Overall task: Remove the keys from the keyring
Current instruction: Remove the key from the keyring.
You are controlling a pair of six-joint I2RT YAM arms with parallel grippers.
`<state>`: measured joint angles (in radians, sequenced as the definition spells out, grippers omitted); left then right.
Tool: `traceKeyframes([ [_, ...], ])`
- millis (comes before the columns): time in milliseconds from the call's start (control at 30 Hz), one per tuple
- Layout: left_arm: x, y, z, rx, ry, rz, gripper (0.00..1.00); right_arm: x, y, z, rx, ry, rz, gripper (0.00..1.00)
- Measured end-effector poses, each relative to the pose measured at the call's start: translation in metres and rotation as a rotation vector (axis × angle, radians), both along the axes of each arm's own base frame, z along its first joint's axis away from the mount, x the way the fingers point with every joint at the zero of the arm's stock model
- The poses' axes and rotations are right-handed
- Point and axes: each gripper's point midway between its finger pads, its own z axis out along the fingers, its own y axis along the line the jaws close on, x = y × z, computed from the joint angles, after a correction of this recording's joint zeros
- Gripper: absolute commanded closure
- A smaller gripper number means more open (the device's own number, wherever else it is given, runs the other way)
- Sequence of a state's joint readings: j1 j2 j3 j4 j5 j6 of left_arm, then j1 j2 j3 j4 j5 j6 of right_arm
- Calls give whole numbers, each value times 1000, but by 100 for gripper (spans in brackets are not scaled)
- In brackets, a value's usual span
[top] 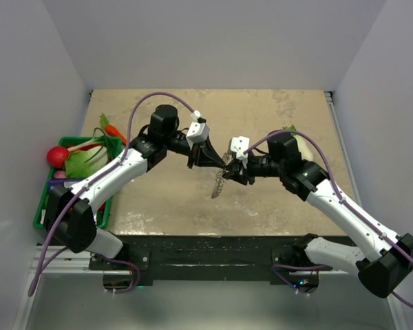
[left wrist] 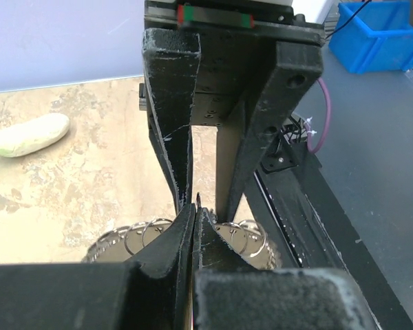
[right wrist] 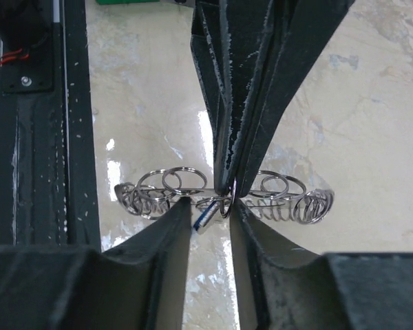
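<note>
Note left hand (left wrist: 195,214) clenched on the coiled keyring (right wrist: 310,207), held over the desk (top: 275,117) at centre of the top view. Note right hand (right wrist: 212,207) parted, tips straddling the blue-headed key (right wrist: 202,220) at lower centre of its wrist view. Close squarely on the key head, not the coil; then draw along the wire without twisting, left grip firm

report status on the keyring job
Left gripper shut on keyring, hanging in air. Right gripper open, straddling the blue key. Radish off aside, not in the way.
</note>
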<state>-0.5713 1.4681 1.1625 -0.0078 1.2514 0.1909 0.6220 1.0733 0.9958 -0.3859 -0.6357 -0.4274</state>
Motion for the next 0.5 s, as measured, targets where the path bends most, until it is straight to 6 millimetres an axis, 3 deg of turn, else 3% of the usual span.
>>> traceKeyframes([
  [167, 1, 0, 1, -4, -1, 3, 100, 6, 1, 4, 16, -3, -31, 99],
  [500, 2, 1, 2, -10, -4, 3, 100, 9, -3, 6, 5, -38, -56, 100],
])
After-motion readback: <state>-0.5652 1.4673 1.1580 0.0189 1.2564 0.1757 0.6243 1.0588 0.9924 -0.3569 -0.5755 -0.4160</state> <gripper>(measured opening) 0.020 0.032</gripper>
